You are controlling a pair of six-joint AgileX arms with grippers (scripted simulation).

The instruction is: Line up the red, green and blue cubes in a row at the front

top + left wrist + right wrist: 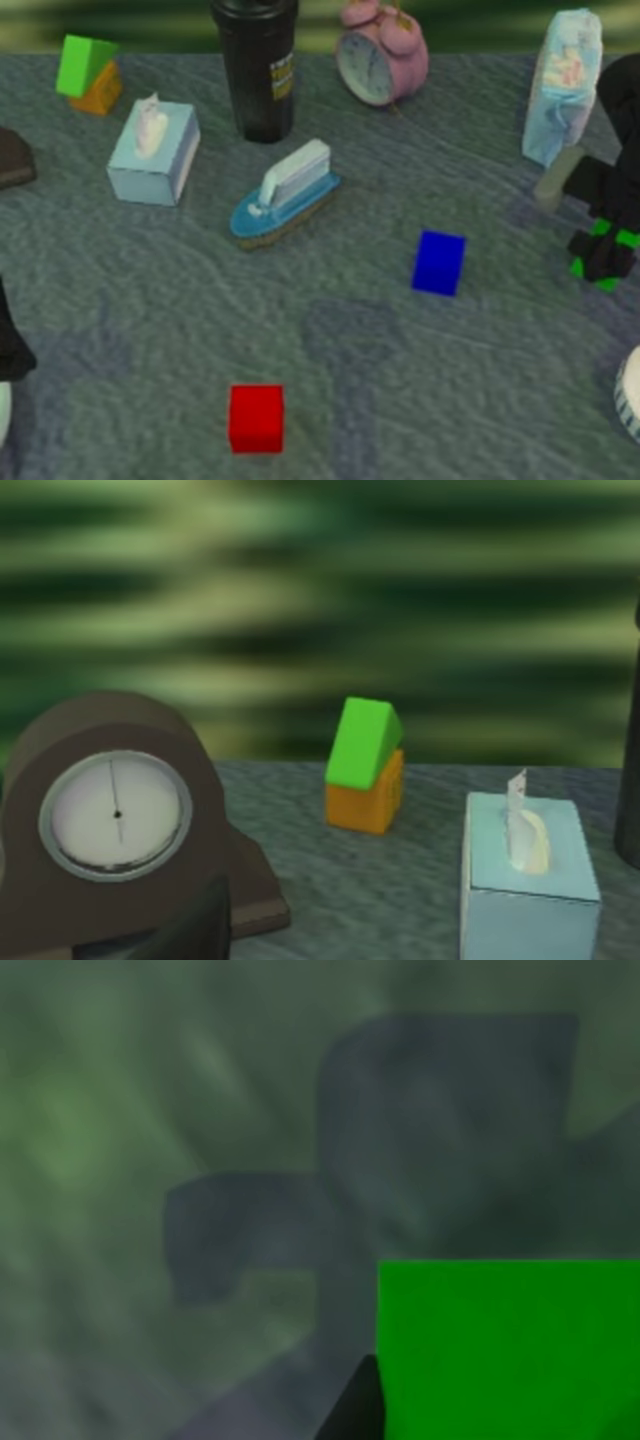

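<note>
the green cube (510, 1345) sits clamped between the fingers of the right gripper (603, 256) at the right edge of the table (150, 300), with only slivers of green showing around the dark fingers in the top view. in the right wrist view the cube's green face fills the corner of the frame beside one dark finger (352, 1410), and the grey tabletop with the arm's shadow lies beyond it, so the cube looks lifted off the surface. the blue cube (439, 262) rests on the table right of centre, well apart from the gripper. the red cube (256, 418) rests near the front edge, left of centre and well apart from the blue one.

behind the cubes lie a blue and white scrubbing brush (285, 194), a pale blue tissue box (154, 152), a black cup (256, 65), a pink alarm clock (381, 55) and a white packet (562, 85). at the back left a lime-green wedge (83, 65) rests on a small orange block (100, 92).

the left arm is parked at the table's left edge; whether the left gripper's jaws are apart or together cannot be told. its wrist view faces a brown mantel clock (115, 820).
</note>
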